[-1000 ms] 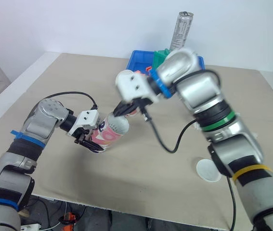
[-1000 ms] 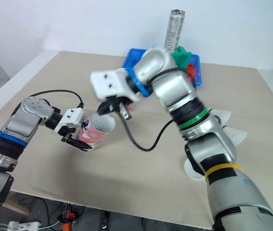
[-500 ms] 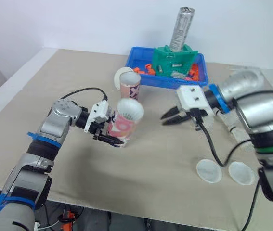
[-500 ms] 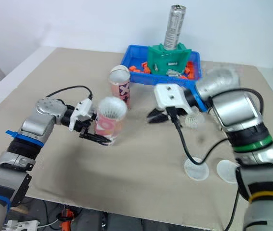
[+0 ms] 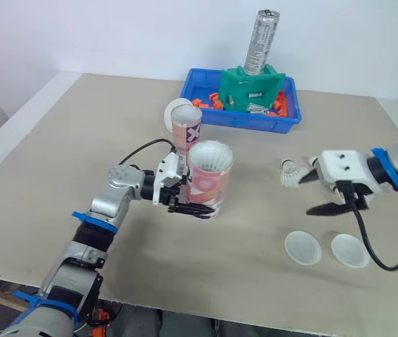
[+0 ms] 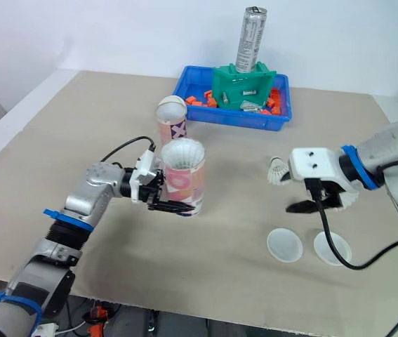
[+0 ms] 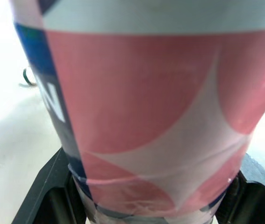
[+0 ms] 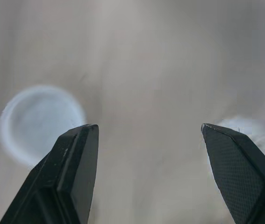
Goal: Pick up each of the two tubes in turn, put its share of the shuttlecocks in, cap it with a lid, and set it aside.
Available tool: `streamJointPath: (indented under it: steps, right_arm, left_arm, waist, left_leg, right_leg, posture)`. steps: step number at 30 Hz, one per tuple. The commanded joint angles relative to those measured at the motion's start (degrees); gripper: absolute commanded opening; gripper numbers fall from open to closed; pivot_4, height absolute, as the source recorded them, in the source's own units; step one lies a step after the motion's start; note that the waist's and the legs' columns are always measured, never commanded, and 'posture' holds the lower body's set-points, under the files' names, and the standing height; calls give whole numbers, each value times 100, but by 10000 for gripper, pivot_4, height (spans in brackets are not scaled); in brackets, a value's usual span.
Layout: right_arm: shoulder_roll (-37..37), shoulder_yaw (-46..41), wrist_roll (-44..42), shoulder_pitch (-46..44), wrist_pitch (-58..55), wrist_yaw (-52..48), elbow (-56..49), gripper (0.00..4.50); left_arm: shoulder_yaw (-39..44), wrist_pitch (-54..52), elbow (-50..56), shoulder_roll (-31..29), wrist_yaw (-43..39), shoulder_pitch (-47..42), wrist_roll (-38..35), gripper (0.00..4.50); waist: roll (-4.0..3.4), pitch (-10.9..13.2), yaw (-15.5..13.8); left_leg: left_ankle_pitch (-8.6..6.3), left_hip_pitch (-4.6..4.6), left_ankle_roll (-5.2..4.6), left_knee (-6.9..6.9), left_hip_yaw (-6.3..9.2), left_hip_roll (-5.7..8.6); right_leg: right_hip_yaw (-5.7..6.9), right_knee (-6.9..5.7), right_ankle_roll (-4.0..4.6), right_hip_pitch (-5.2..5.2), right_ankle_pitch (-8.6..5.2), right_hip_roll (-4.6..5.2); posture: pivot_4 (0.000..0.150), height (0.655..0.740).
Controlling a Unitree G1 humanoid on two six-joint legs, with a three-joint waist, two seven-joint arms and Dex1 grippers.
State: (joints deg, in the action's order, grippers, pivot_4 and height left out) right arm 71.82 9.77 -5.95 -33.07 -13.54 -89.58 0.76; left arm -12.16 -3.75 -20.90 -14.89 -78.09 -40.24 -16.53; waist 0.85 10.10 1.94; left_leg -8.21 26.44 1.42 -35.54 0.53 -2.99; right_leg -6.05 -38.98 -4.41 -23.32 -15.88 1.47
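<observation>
Tube (image 5: 209,179) now stands upright in the left gripper (image 5: 191,209), clamped round its base, white feathers (image 5: 210,153) filling its mouth, just beside the second tube (image 5: 184,130). Rightward, several shuttlecocks lie loose on the table (image 5: 79,140); the right gripper (image 5: 311,194) has pulled away, spread wide and empty above two lids (image 5: 302,248), so capping seems near.

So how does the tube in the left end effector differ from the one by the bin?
The held tube is clamped near its base by the left end effector; the other tube stands free, nearer the blue bin. The held tube shows white feathers at its mouth; the other tube's contents cannot be made out. Both stand upright, uncapped, with pink-and-white print.
</observation>
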Motion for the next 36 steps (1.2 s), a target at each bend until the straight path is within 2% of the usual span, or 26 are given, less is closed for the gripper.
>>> streamJointPath:
  steps: [1, 8, 15, 28, 31, 36]
  right_arm:
    - [232, -288, -140, 347, -3, -112, -328, 37883]
    - [56, -209, -120, 730, -326, 162, -682, 37883]
    - [-241, 59, 258, 614, -228, 401, -475, 37883]
    - [-666, 521, 649, 364, -218, 388, -368, 37883]
    - [-796, 721, 919, 253, -106, 462, -201, 30884]
    - [-882, 840, 1085, 202, 24, 424, -109, 6246]
  left_arm:
    - [-151, 465, -97, 188, 215, 109, 220, 29025]
    - [-512, 1425, -760, 199, 265, 238, 817, 29025]
    - [-512, 1762, -1160, 245, 342, 390, 838, 29025]
    - [-534, 1048, -1070, 85, 40, 533, 665, 29025]
    - [-492, 984, -1092, 43, 31, 466, 664, 29025]
    - [-428, 862, -1080, -70, -29, 433, 642, 29025]
  waist:
    - [0, 0, 0]
    - [-4, -2, 58]
    - [-5, -4, 58]
    - [-10, -11, 82]
    - [-9, -12, 83]
    - [0, -19, 87]
  left_leg:
    - [1, 0, 1, 0, -1, 0]
    - [3, -9, 3, 2, 0, -1]
    - [17, -17, 20, -2, 0, 0]
    - [19, -49, 22, 11, 1, -3]
    - [19, -50, 22, 15, 2, -3]
    - [18, -60, 22, 21, 3, -10]
  right_leg:
    - [-2, 0, -1, 0, 2, 0]
    - [-10, -2, -2, -2, 9, -6]
    - [-10, 0, -12, 10, 12, -4]
    - [-13, -1, -9, 26, 14, -10]
    - [-12, -1, -7, 26, 11, -12]
    - [-12, -2, -2, 31, 8, -21]
  posture:
    - [1500, 7400]
    - [1500, 7400]
    - [1500, 7400]
    - [1500, 7400]
    - [1500, 7400]
    - [1500, 7400]
